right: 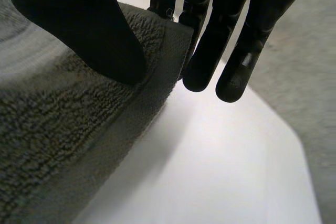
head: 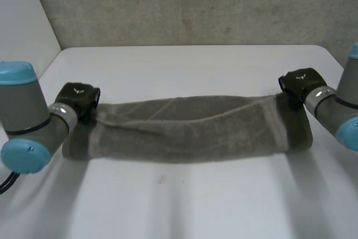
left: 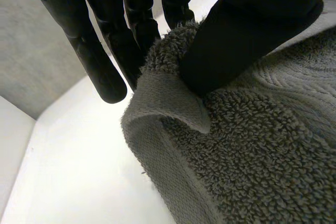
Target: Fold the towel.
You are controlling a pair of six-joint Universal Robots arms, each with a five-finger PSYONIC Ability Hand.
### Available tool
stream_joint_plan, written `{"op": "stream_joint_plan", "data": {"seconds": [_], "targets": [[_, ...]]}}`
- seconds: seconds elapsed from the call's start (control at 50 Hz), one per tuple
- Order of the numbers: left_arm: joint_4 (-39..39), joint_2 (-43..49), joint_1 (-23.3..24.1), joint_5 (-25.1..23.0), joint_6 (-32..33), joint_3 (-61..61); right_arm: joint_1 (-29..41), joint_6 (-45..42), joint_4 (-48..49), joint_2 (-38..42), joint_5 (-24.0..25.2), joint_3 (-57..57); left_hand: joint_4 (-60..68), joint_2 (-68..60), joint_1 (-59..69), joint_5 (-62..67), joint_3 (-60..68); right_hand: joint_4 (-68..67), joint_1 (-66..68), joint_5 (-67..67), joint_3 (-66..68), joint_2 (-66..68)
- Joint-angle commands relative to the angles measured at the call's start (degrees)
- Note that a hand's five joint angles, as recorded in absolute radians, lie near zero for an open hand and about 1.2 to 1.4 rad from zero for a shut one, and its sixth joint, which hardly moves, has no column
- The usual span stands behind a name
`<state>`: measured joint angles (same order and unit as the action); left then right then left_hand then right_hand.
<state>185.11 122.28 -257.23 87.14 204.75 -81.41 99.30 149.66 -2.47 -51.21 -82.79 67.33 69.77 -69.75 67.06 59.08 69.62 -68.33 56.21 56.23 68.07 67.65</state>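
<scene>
Black and smooth, the left hand (left: 252,30) is clamped on one end of the towel (left: 257,150). Its broad thumb presses the cloth from above against the straight, rounded fingers (left: 107,64) behind it, and a flat woven hem (left: 168,100) curls out in a small flap just below the thumb. The pile around it is thick, looped terry in a dull grey.

At the other end the right hand (right: 79,30) grips the same way. Its thumb bears down on the nubbly pile beside the smooth hem band, and the fingers (right: 207,56) sit behind the towel's edge, so the cloth is pinched between them.

In the head view the two hands are far apart, the left hand (head: 79,98) at one short end of the towel (head: 190,130) and the right hand (head: 301,84) at the other. The towel stretches between them as one long, narrow grey band across the middle of the table (head: 184,205), creased lengthwise and a little rumpled near the left hand. The tabletop is matte white with a rounded far corner. Grey arms with light-blue caps (head: 17,72) reach in from both sides. Behind the table stands a rough, mottled grey wall (head: 190,4).
</scene>
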Motion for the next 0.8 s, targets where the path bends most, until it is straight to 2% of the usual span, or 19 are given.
{"op": "stream_joint_plan", "data": {"seconds": [0.02,0.26,0.52,0.56,0.58,0.6,0.62,0.64,0.66,0.68,0.8], "targets": [[1.39,7.88,0.15,0.05,-1.11,8.19,0.63,0.54,6.86,4.63,-4.22,-4.49,10.23,-10.25,12.94,10.92,10.38,-11.67,23.79,13.77,11.93,12.35],[1.66,15.44,0.76,0.23,-1.11,17.59,1.86,-0.25,11.25,10.60,-6.94,-10.46,10.23,-10.25,12.94,10.92,10.38,-11.67,23.79,13.77,11.93,12.35],[4.11,19.22,1.20,0.05,-0.93,22.00,2.21,-0.60,11.79,14.99,-6.94,-15.47,10.23,-10.25,12.94,10.92,10.38,-11.67,23.79,13.77,11.93,12.35],[4.56,19.23,1.20,0.14,-0.93,21.91,2.30,-0.60,11.79,15.53,-7.21,-16.36,8.06,-8.09,10.78,8.76,8.21,-11.67,23.79,13.77,11.93,12.35],[4.64,19.23,1.29,0.14,-0.93,21.74,2.39,-0.60,11.70,15.70,-7.38,-16.53,-12.59,12.56,-9.87,-11.89,-12.44,-11.23,23.35,13.33,11.49,11.91],[4.65,19.23,1.29,0.14,-0.93,21.73,2.56,-0.60,11.61,15.62,-7.56,-16.44,-12.79,12.77,-10.08,-12.10,-12.64,19.08,-6.96,-16.98,-18.82,-18.40],[4.65,19.05,1.38,0.31,-0.84,21.56,2.56,-0.60,11.61,15.61,-7.56,-16.44,-39.28,39.25,-36.56,-38.58,-39.12,19.38,-7.27,-17.29,-19.13,-18.71],[4.65,18.70,1.47,0.40,-0.76,21.38,2.82,-0.51,11.61,15.27,-7.82,-16.36,-59.77,59.75,-57.06,-59.08,-59.62,46.70,-34.58,-44.60,-46.44,-46.02],[4.65,18.70,1.47,0.40,-0.75,21.38,2.83,-0.51,11.61,15.26,-7.82,-16.36,-59.77,59.75,-57.06,-59.08,-59.62,46.97,-34.85,-44.87,-46.71,-46.29],[4.65,18.53,1.73,0.58,-0.75,21.21,3.09,-0.34,11.70,14.83,-8.34,-16.36,-59.40,59.37,-56.68,-58.70,-59.25,58.33,-46.21,-56.23,-58.07,-57.65],[4.73,13.09,2.08,1.11,-1.28,19.46,3.27,1.07,11.70,8.78,-9.14,-15.22,-59.73,59.70,-57.01,-59.03,-59.58,58.33,-46.21,-56.23,-58.07,-57.65]]}}
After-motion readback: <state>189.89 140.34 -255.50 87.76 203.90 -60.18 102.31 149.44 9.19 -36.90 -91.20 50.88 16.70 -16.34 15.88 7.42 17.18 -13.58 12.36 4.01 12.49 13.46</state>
